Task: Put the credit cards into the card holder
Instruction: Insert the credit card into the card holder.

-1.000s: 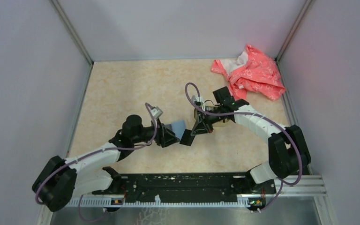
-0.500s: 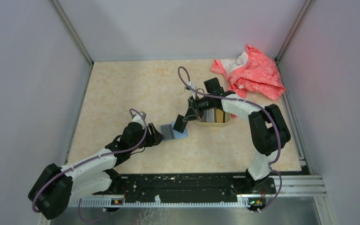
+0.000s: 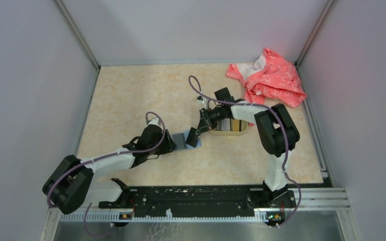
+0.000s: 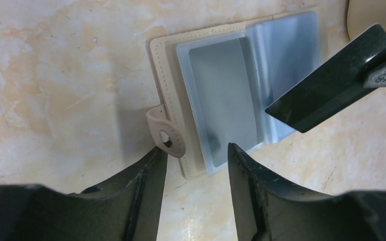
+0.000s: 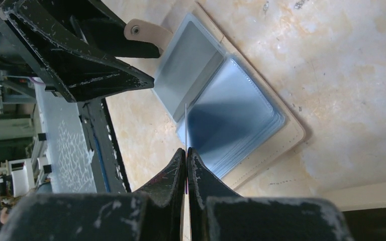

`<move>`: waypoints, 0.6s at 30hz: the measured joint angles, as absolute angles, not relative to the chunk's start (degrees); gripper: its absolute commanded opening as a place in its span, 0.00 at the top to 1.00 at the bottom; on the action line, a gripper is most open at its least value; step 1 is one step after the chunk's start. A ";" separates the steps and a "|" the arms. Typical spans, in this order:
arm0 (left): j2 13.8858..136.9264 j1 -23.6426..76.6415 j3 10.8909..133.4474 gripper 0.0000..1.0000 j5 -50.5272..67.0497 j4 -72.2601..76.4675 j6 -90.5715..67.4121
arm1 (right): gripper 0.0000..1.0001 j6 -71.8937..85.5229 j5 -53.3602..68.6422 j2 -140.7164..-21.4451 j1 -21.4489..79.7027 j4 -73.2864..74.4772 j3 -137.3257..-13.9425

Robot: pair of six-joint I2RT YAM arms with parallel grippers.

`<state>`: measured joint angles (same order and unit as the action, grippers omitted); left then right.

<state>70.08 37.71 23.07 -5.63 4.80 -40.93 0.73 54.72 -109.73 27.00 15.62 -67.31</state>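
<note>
**Left to right.** The left end effector (image 4: 195, 153) stands open and grips nothing. Just ahead of its fingertips the card holder (image 4: 216, 100) lies unfolded on the table (image 3: 130, 90), clear sleeves facing up. The snap tab (image 4: 166, 135) sits just beside one finger.

To the right, a dark credit card (image 4: 326, 80) hangs tilted over the sleeves, clear of the stack, with its lower corner nearest them. The right end effector (image 5: 186, 150) is clamped shut on this card, which in the wrist view shows only as a thin line, edge-on above the fold between two sleeves.

Behind that end effector is a tan dish (image 3: 231, 132) holding more cards (image 3: 228, 123). A pink cloth (image 3: 271, 78) lies well beyond it.

**Step in hand (judged):** inserting the gripped card into a sleeve. To do it well:
- Bring the leading edge down at a shallow angle to a sleeve's open mouth.
- Slide the card along the sleeve rather than pressing down into it.
- Pin the beige cover near the tab with the left fingers so the holder cannot skid.
- Release only once most of the card is seated.

**Hard to make out:**
- which side the sleeve mouths open on;
- whether the greyer sleeve nearest the left end effector already holds a card;
- whether the left fingertips touch the table or the cover;
- how many cards are in the dish, and their colours.
</note>
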 measured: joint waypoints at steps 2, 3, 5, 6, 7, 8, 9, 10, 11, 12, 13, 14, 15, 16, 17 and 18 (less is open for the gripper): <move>71.53 37.71 23.88 0.52 -5.98 4.73 -40.99 | 1.00 2.00 54.08 -110.13 27.00 15.86 -67.66; 72.05 37.71 24.25 0.53 -6.07 4.69 -41.04 | 1.00 2.72 53.76 -110.34 27.00 15.88 -68.05; 73.30 37.71 25.02 0.54 -6.35 4.67 -41.08 | 1.00 3.99 53.04 -111.00 27.00 16.01 -69.28; 73.93 37.71 25.54 0.54 -6.48 4.58 -41.08 | 1.00 4.43 52.71 -111.39 27.03 16.19 -69.97; 74.65 37.71 26.11 0.54 -6.68 4.47 -41.04 | 1.00 4.93 52.27 -112.09 27.05 16.43 -70.98; 75.59 37.71 26.92 0.56 -6.90 4.34 -40.93 | 1.00 5.28 51.90 -112.66 27.05 16.64 -71.57; 76.51 37.71 27.70 0.56 -7.09 4.25 -40.86 | 1.00 5.82 51.46 -113.23 27.09 17.06 -72.20; 77.62 37.71 28.71 0.56 -7.31 4.14 -40.62 | 1.00 6.28 51.03 -113.62 27.11 17.28 -72.53; 78.67 37.71 29.61 0.57 -7.46 3.97 -40.45 | 1.00 6.81 50.52 -113.93 27.11 17.63 -72.64; 79.42 37.71 30.33 0.59 -7.53 3.70 -40.27 | 1.00 7.38 50.17 -114.08 27.14 17.93 -72.66; 80.31 37.71 31.24 0.59 -7.66 3.38 -40.03 | 1.00 7.99 49.60 -114.08 27.14 18.33 -72.66; 81.14 37.71 32.05 0.60 -7.81 3.11 -39.79 | 1.00 8.71 49.08 -114.08 27.16 18.59 -72.66; 81.80 37.71 32.73 0.61 -7.99 2.85 -39.55 | 1.00 9.34 48.60 -114.08 27.16 18.70 -72.69; 82.21 37.71 33.19 0.63 -8.12 2.57 -39.33 | 1.00 9.85 48.05 -114.08 27.16 18.81 -72.71; 82.65 37.71 33.67 0.64 -8.38 2.26 -39.09 | 1.00 10.41 47.51 -114.08 27.16 19.03 -72.71; 82.94 37.71 34.02 0.65 -8.60 1.98 -38.87 | 1.00 10.94 46.96 -114.08 27.16 19.16 -72.71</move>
<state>82.94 37.71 34.02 -8.60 1.98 -38.87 10.94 46.96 -114.08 27.16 19.16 -72.71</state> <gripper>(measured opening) 0.377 0.007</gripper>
